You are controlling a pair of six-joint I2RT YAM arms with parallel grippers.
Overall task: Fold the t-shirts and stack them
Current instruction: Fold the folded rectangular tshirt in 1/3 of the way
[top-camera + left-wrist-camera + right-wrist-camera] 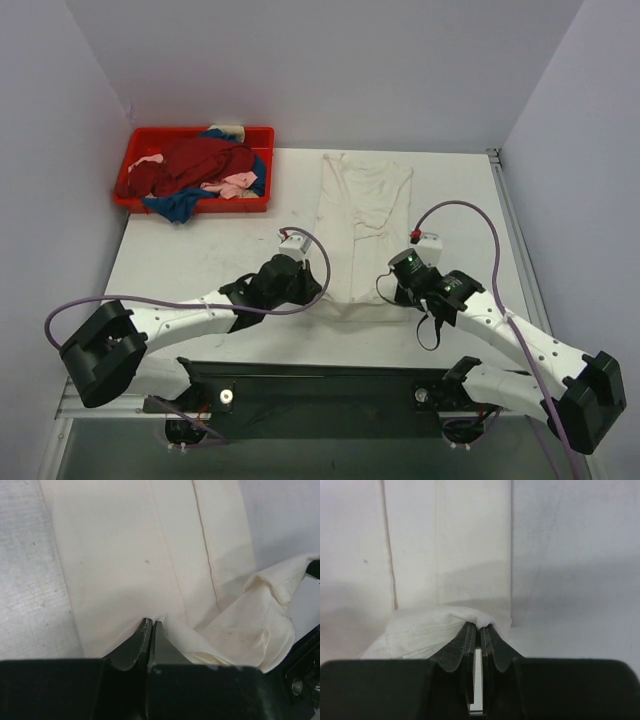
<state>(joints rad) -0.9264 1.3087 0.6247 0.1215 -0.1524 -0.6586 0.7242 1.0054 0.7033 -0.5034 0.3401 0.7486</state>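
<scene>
1. My left claw (pixel 151 626) is clamped on the near hem of the cream shirt (pixel 362 215). Its jaws are pressed together with a pinch of cloth between them.
2. My right claw (pixel 479 627) is clamped the same way on the hem at the shirt's near right corner. A bunch of stitched hem rides up just to its left.
3. Both arms reach in from the near edge, the left arm from the left and the right arm from the right. Their forearms sit low over the table (pixel 200 265), and the wrists meet the near end of the shirt, one at each corner.
4. The shirt lies right of the table's middle as a long narrow strip running near to far, with its sides folded in. Its far end is flat, and its near end, between the claws, is crumpled.
5. From above, the wrists cover the fingertips, so only the wrist views show the grip. In the left wrist view a dark part at the right edge is cut off, and I cannot tell what it is.
6. The tray (pixel 240 206) sits at the far left corner, well apart from the cream shirt, and holds a heap. The red shirt (pixel 200 160) is on top, the blue shirt (pixel 182 207) spills over the near rim, and the pink shirt (pixel 238 183) shows at the heap's near right. A pale scrap (pixel 228 130) at the far rim is too small to name.
</scene>
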